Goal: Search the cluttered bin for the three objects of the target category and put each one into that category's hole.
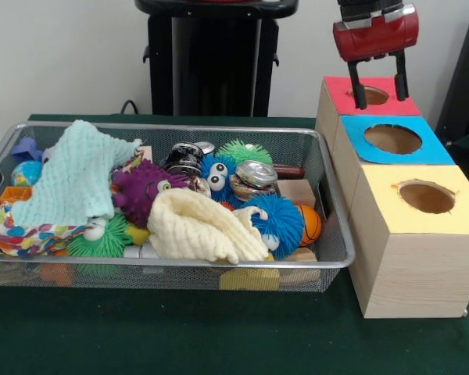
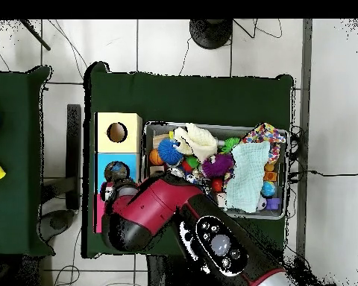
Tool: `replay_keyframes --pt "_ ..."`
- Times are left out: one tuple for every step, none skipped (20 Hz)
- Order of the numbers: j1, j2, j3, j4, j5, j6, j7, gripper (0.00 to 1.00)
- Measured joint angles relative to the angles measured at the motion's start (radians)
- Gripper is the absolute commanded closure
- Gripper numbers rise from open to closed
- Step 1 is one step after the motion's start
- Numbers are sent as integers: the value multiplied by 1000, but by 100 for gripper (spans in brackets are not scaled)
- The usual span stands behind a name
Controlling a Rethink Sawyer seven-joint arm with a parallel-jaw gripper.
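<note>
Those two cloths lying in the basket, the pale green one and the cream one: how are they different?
The mint cloth lies spread at the basket's left end; the cream cloth is bunched near the front middle. The mint one looks larger. Both are knobbly and cover toys.

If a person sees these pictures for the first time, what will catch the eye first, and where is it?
The wide silver wire-mesh bin draws the eye first: it is heaped with fuzzy spiky balls with googly eyes, such as the blue one near the middle, and a pale mint cloth draped at one end. Beside the bin stands a row of three wooden boxes with holes, topped yellow, blue and red. The red gripper hangs open over the red-topped box.
</note>
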Motion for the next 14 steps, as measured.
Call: replay_keyframes --pt "-1 -1 0 0 3 0 0 0" --pt "-1 -3 0 0 10 1 0 0" --pt "-1 -5 0 0 16 2 0 0" --pt "-1 -7 -1 0 22 4 0 0" --pt "1 -10 -5 -2 33 12 0 0" --pt "2 -14 -9 -3 45 20 0 0" --pt "4 -17 -15 -5 58 30 0 0" --pt "6 -25 -27 -12 86 57 0 0" --pt "7 -30 -35 -18 106 78 0 0" --pt "7 -33 -39 -22 119 93 0 0" --pt "8 -37 -48 -31 145 121 0 0" --pt "8 -41 -57 -40 171 150 1 0" --pt "8 -44 -62 -47 190 168 2 0" --pt "7 -48 -70 -61 226 202 4 0"
